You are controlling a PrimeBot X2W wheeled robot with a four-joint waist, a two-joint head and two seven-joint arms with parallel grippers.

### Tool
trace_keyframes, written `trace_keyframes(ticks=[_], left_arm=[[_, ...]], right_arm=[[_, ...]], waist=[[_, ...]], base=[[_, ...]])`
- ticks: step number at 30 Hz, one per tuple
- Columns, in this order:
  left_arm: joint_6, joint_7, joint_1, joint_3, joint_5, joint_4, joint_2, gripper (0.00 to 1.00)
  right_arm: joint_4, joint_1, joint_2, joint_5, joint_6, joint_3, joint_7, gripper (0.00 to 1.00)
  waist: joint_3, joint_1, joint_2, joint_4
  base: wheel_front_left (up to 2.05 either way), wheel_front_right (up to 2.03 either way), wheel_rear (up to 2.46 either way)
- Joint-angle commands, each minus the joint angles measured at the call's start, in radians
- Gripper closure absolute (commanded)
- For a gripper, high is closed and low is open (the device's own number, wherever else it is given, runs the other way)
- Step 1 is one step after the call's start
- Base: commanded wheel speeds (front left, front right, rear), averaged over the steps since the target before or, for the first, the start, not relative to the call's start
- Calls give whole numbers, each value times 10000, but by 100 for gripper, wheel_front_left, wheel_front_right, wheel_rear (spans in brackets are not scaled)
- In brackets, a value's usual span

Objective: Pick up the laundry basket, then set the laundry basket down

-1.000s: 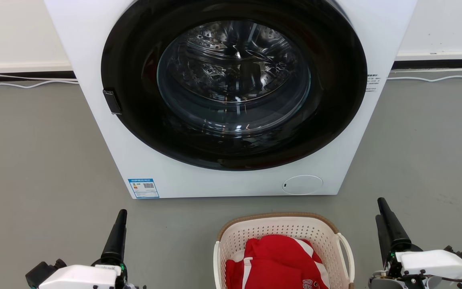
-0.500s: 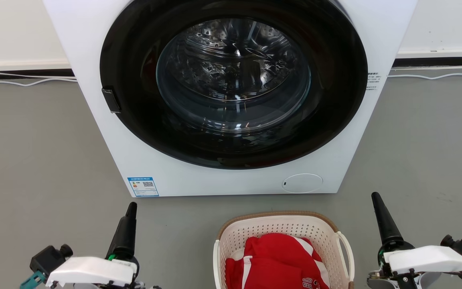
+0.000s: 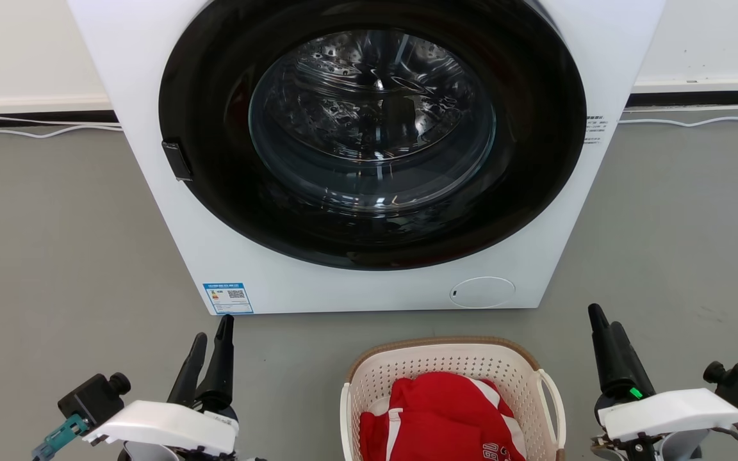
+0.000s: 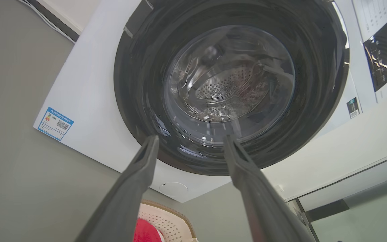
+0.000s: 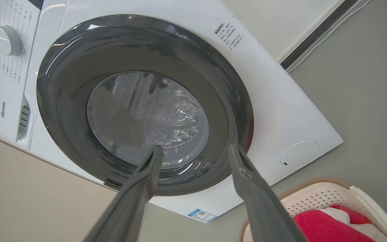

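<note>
Inventory of the floor (image 3: 55,256) before me, left to right.

1. Left gripper (image 3: 211,328). It sits low at the left of my head view, over bare grey floor and well apart from the basket. Its two dark fingers are spread with nothing between them, and my left wrist view confirms the gap.

2. Washing machine (image 3: 356,291). White front-loader with a round dark door (image 3: 372,141), standing toward the floor's far edge by the wall. It is not mine to touch.

3. Laundry basket (image 3: 439,365). It stands on the floor just in front of the machine's lower right, between my two grippers and nearer the right one.
   - Make: cream perforated plastic with a brown rim band. There is a white loop handle on the left side (image 3: 345,416) and another on the right (image 3: 551,397).
   - Contents: a red and white garment (image 3: 446,416) lies loose inside.
   - Handling: I judge it light and fairly stiff. The thin walls may flex if squeezed, and the smooth plastic could slip. The cloth is soft and may shift.
   - Best hold, I reckon: one gripper on each loop handle, lifted level so the basket cannot tip.

4. Right gripper (image 3: 605,318). It sits low at the right with its fingers likewise parted and empty, near the basket's right handle but not touching it.
</note>
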Motion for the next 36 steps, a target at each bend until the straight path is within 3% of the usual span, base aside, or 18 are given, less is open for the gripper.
trace_keyframes(ticks=[1, 36], left_arm=[[86, -156, -519, 96, 446, -336, 84, 0], [228, -1182, -599, -367, 4194, -517, 133, 0]], right_arm=[[-310, -586, -127, -540, 42, 174, -217, 0], [138, -698, -17, -5280, 64, 458, -1280, 0]], waist=[[6, -1, 0, -2], [-142, -1, 0, -42]], base=[[0, 0, 0], [0, 0, 0]])
